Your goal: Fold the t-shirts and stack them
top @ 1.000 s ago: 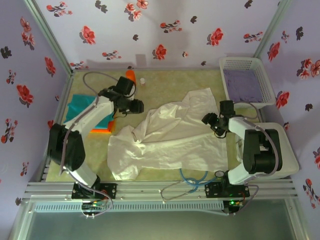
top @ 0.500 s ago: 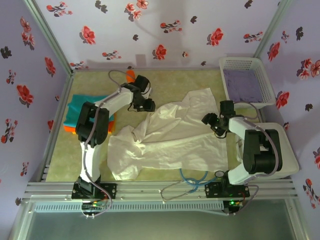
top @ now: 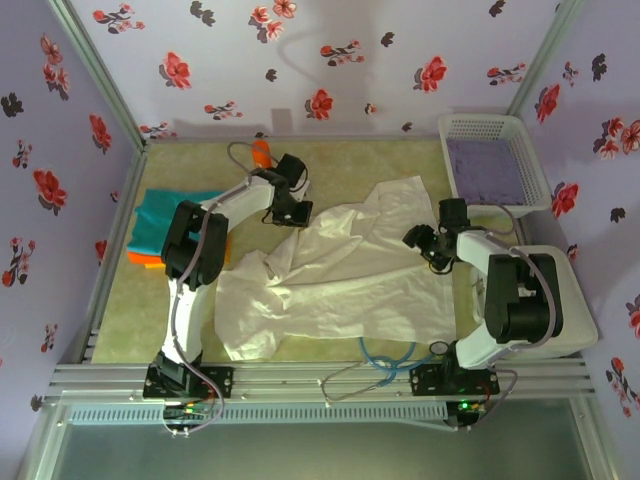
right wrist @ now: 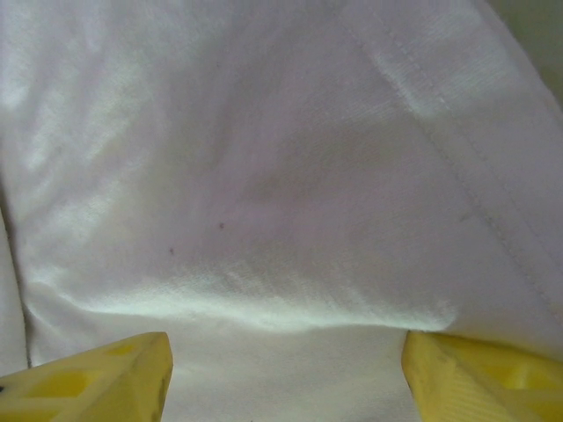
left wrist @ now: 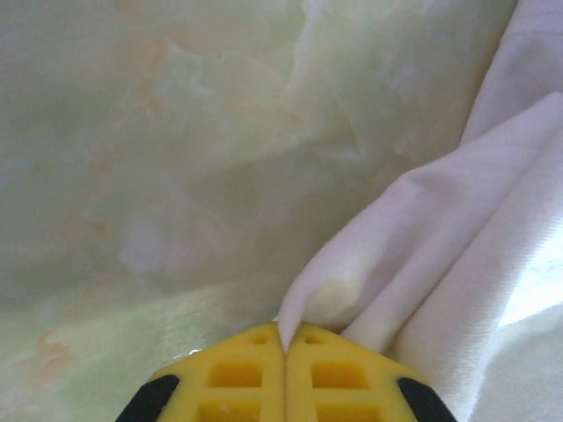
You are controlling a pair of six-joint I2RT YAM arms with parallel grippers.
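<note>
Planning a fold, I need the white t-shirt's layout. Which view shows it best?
Top external: the white t-shirt lies spread and crumpled, outline visible. Left wrist shows a fold nipped by the shut left end effector; right wrist shows cloth and a seam before the open right end effector.

The right gripper (right wrist: pixel 286 380) is pointing down at a white t-shirt (right wrist: pixel 264 176), with its two yellow fingers (right wrist: pixel 97 380) standing wide apart at the bottom corners and nothing pinched between them. The cloth is lying spread under them, and a soft fold (right wrist: pixel 264 308) is running across it just ahead of the fingertips. A stitched hem (right wrist: pixel 457 167) is slanting down the right side. A sliver of greenish table (right wrist: pixel 538 19) is peeking out at the top right corner.
</note>
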